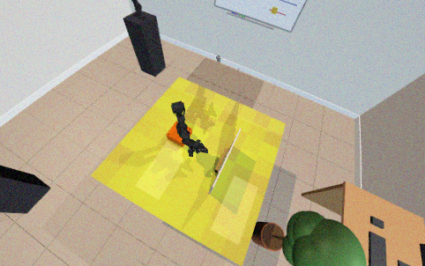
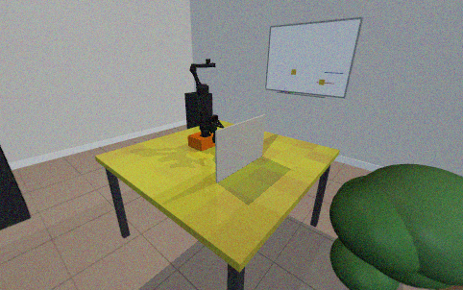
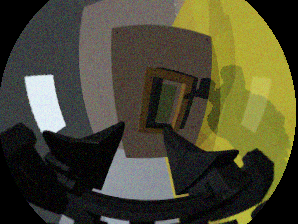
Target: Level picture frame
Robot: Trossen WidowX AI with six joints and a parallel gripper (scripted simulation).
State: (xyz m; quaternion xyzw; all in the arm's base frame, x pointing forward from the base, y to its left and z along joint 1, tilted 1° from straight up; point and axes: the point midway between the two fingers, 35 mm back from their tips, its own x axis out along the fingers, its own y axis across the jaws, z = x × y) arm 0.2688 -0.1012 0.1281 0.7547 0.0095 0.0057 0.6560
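Note:
The picture frame [image 3: 146,102] [image 1: 221,159], brown with a green picture, hangs on the upright panel [image 3: 130,50] [image 1: 234,142] [image 2: 240,149]. In the wrist view the table is at the right. The frame is crooked against the panel's edges: its lower end in that view sits farther from the table than its upper end. The screw and notched strip are hidden. My gripper [image 3: 144,127] [image 1: 199,152] is open and empty, in front of the panel and apart from the frame. In the wrist view the right fingertip overlaps the frame's lower edge. In the exterior view the panel hides the frame.
The panel stands on the yellow table [image 1: 176,198] [image 2: 144,168]. The arm's orange base [image 1: 175,135] [image 2: 199,140] is behind me. A dark patch [image 3: 202,88] lies beside the frame, perhaps shadow. A plant [image 1: 326,242] [image 2: 408,221] is beyond the table.

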